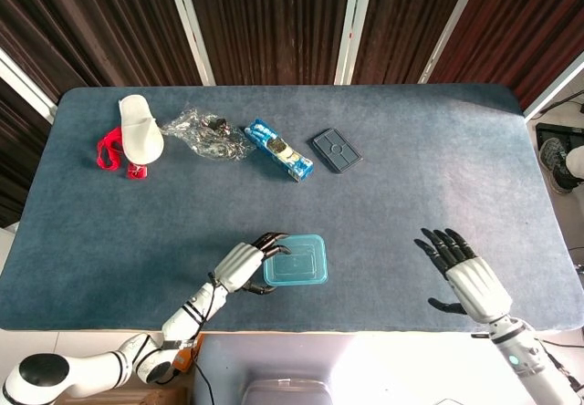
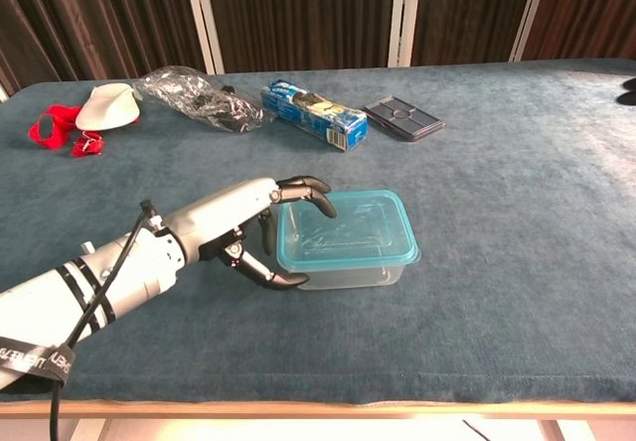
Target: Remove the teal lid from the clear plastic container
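Chest view: left hand (image 2: 243, 224) is gripping the teal lid's (image 2: 345, 228) left edge while right hand (image 1: 467, 275) is hovering spread open, well right of it.

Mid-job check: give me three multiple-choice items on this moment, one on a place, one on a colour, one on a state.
1. Where is the clear container?
A. near the table's front edge
B. beside the white slipper
C. at the far right corner

2. What colour is the strap by the slipper?
A. yellow
B. red
C. green

3. How is the lid?
A. off, on the table
B. held in the air
C. on the container

A: the clear container sits near the front edge, at the left robot hand.
B: the strap is red.
C: the teal lid covers it.
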Motion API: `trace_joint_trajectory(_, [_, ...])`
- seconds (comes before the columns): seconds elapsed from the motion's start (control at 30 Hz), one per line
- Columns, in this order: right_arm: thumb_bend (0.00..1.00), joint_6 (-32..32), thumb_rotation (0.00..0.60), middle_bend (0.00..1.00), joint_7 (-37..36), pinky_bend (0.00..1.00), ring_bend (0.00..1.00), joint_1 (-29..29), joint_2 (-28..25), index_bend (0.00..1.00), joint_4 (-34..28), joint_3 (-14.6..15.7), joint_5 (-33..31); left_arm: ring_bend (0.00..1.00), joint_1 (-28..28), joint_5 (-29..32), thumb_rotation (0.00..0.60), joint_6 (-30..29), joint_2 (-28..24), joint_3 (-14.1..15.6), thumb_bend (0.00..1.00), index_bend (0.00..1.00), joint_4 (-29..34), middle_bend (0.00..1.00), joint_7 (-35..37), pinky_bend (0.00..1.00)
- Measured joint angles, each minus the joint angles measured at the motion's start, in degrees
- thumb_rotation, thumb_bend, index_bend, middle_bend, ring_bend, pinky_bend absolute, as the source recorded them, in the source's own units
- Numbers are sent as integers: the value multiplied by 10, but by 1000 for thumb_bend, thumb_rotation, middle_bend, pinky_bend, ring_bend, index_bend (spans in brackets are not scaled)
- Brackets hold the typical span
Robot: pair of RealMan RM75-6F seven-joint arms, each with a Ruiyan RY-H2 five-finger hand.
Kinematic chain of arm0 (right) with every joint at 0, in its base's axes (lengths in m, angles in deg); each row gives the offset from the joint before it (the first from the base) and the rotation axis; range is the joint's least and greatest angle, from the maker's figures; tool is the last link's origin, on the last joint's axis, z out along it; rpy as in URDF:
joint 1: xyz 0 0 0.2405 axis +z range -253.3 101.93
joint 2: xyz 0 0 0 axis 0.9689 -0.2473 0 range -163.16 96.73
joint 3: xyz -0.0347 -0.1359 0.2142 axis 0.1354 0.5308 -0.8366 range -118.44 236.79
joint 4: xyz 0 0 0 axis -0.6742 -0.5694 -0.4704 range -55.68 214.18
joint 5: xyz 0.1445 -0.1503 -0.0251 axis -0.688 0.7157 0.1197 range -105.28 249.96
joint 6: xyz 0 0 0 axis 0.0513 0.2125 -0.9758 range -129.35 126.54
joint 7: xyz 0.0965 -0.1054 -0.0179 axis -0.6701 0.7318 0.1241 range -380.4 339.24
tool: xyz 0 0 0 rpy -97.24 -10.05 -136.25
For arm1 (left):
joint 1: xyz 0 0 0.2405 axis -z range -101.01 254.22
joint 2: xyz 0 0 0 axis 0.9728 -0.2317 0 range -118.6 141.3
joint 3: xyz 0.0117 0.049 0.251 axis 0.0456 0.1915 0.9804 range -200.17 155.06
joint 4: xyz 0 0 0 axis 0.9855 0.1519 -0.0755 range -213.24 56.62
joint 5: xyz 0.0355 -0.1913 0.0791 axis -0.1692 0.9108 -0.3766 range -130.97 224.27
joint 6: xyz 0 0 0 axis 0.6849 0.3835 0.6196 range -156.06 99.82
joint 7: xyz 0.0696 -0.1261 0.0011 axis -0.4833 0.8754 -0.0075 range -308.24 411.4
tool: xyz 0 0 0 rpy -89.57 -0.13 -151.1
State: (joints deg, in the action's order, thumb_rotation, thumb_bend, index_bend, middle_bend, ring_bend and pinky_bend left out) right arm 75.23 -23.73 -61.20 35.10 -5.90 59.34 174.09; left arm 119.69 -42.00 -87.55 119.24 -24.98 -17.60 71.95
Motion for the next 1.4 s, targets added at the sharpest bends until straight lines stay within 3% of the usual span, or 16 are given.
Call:
trace_joint_trajectory(0.43, [236, -77, 600, 0, -83, 0, 0, 124, 151, 7, 145, 9, 58, 407, -6, -24, 600, -32, 6, 10, 387, 372, -19, 526, 15, 516])
trace_joint_trajectory(0.6, [288, -60, 600, 8, -104, 0, 0, 144, 200, 230, 198, 16, 79, 407, -8, -32, 600, -42, 9, 16, 388, 372, -24, 526, 26, 519])
trace_joint_trajectory(0.73, [367, -36, 600, 36, -122, 0, 0, 163, 237, 349, 241, 21, 91, 407, -9, -35, 600, -46, 9, 16, 388, 372, -26, 526, 32, 520])
trace_joint_trajectory(0.97, [481, -10, 600, 62, -133, 0, 0, 184, 264, 443, 273, 28, 97, 407, -13, -33, 600, -46, 5, 18, 388, 372, -27, 526, 42, 519])
trace_joint_trajectory(1.4, [485, -17, 600, 64, -110, 0, 0, 200, 276, 458, 284, 40, 77, 407, -19, -33, 600, -46, 6, 25, 388, 371, -39, 526, 74, 514])
